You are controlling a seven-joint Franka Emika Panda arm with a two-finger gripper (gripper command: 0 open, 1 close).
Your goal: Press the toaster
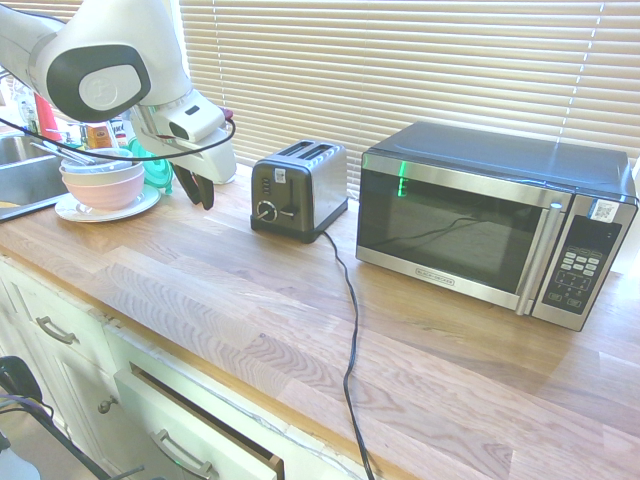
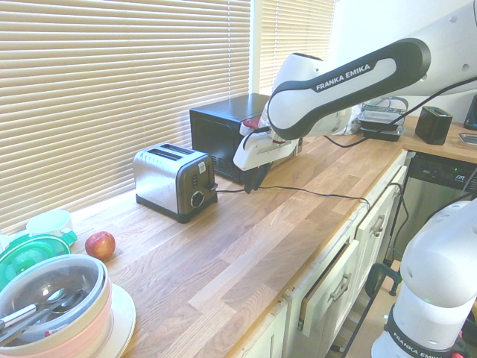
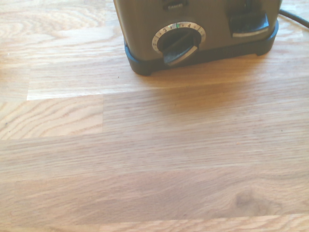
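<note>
Second exterior view: microwave point(image 2: 223, 130) behind toaster point(image 2: 173, 181); pincer point(image 2: 253, 181) state unclear, empty.

Counts on the worktop point(image 1: 420, 350): one toaster point(image 1: 300, 188), two slots, one knob point(image 3: 178, 39) and one lever point(image 3: 248, 24); one microwave point(image 1: 495, 220). Towards the sink end: one apple point(image 2: 100, 245), one stack of bowls point(image 1: 102, 185) on one plate point(image 1: 140, 205), one green lid point(image 2: 30, 252). One drawer point(image 1: 190, 430) ajar below the front edge.

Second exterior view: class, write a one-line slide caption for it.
White robot arm's hand hovers over the wooden countertop in front of a steel two-slot toaster, not touching it.
</note>
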